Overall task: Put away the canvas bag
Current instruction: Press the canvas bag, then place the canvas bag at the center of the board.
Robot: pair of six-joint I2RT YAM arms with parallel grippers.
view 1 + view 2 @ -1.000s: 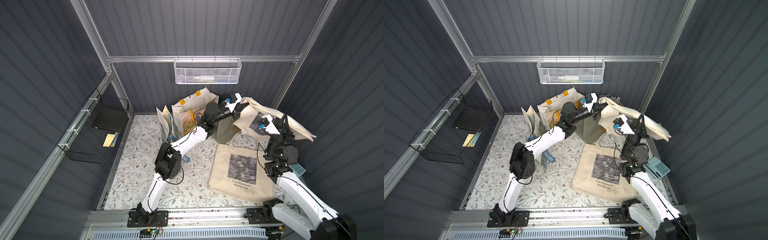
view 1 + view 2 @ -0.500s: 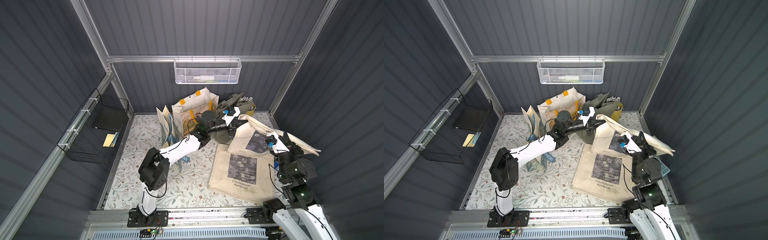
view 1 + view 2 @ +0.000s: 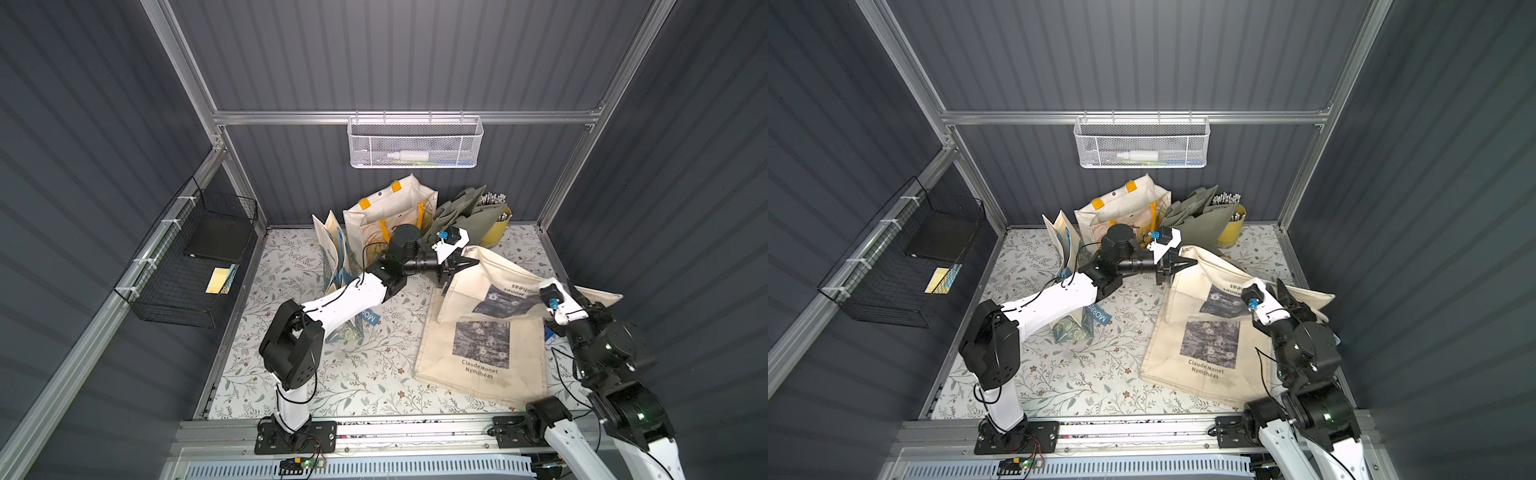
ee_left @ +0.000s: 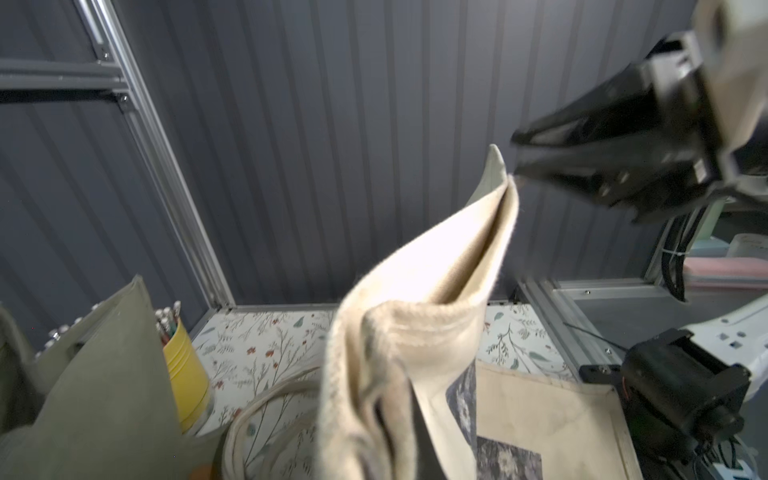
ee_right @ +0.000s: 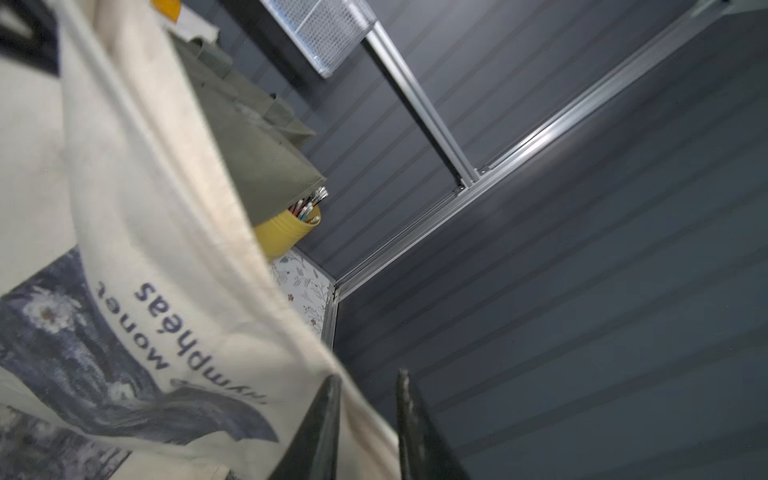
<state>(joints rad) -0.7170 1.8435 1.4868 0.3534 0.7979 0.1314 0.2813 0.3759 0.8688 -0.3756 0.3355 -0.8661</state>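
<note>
Left gripper: mine, clamped tight on one upper corner of the canvas bag, holding it up off the floor.
Right gripper: jaws parted (the cloth's edge runs between my fingers, unpinched).
Canvas bag: slung from my left gripper across to my right one, printed side up with the lettering upside down in both top views. It sags over a second printed tote.
Second printed tote: flat on the floral floor, on my right side.
Behind: olive bag and yellow pencil cup, near the back wall.
</note>
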